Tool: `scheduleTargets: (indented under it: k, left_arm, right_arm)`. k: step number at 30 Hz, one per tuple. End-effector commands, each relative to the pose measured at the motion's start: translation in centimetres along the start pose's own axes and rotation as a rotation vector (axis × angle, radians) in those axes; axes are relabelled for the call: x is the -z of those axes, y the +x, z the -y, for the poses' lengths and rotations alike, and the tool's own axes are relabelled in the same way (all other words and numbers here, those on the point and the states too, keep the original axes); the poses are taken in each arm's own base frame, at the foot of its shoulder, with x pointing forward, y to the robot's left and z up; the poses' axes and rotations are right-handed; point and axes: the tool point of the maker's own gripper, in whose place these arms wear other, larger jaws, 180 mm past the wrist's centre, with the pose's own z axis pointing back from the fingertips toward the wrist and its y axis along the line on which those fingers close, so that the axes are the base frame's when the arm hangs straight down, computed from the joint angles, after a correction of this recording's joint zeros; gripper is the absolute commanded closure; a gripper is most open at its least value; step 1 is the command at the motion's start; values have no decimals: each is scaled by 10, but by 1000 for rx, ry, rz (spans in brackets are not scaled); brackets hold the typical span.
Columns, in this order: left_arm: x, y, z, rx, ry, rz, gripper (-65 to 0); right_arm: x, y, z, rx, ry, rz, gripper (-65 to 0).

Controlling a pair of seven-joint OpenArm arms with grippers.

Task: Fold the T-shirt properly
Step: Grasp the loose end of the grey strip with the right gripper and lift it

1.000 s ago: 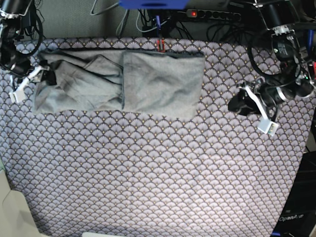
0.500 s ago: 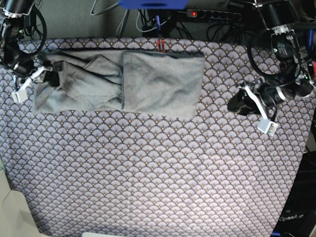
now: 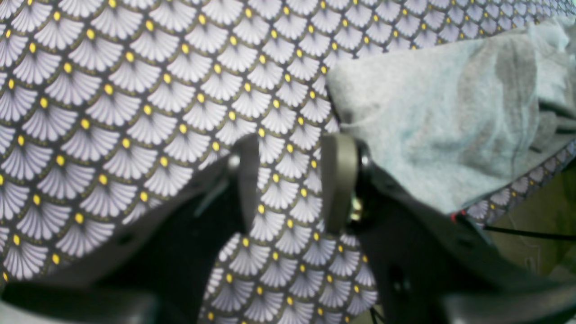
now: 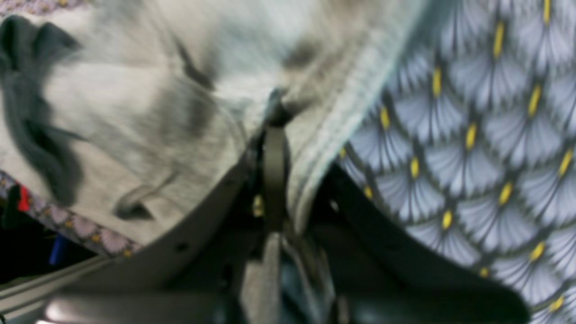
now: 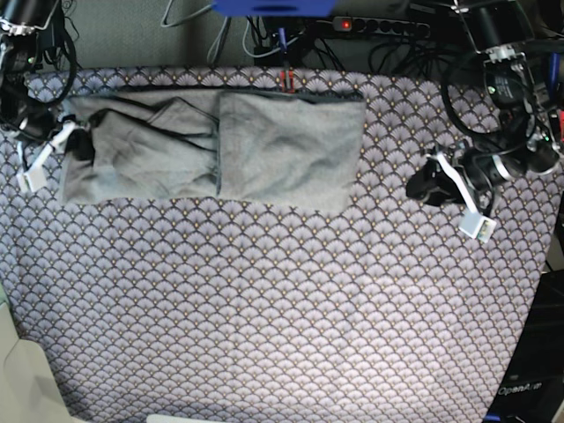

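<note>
My right end effector [image 4: 274, 121] has just clamped onto the shirt's [image 5: 211, 150] hemmed edge; the left end effector [image 3: 292, 180] hangs half-spread, empty, over the tabletop [image 5: 282, 308]. Next fold can start.

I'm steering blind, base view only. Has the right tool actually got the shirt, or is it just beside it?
Observer: Its wrist view shows the right tool shut on the shirt, pinching the stitched hem.
Operator: And the left tool, anything in it?
Observer: No. The left tool is open, with only tablecloth between the fingers.
Operator: How does it sit against the shirt?
Observer: In the left wrist view the shirt's corner lies just past one finger; contact can't be judged.
</note>
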Motion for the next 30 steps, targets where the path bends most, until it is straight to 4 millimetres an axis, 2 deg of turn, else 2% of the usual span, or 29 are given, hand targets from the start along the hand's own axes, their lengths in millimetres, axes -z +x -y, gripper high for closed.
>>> scheduleTargets:
  k: [1,6,9,15,22,30]
  left_arm:
    - [-4,15,0,21,-4,49,-227]
    - [-4,15,0,21,-4,49,-227]
    - [-4,14,0,20,-4,48,-227]
    - [-6,6,1,17,-3,31,-227]
    - [-5,0,1,6,-5,19,-227]
    - [-5,-2,1,4,-5,15,-227]
  right_arm:
    - [-11,20,1,-44,-9,40,-10]
    - [-15,29,-25,-132,9,18,-10]
    - [-17,38,-49,-191,24,37,-10]
    - [-16,35,-101,-261,76,29,-10]
    - [5,25,-151,-299,207,-9,-10]
    - [30,40,-231,-397,412,21,-10]
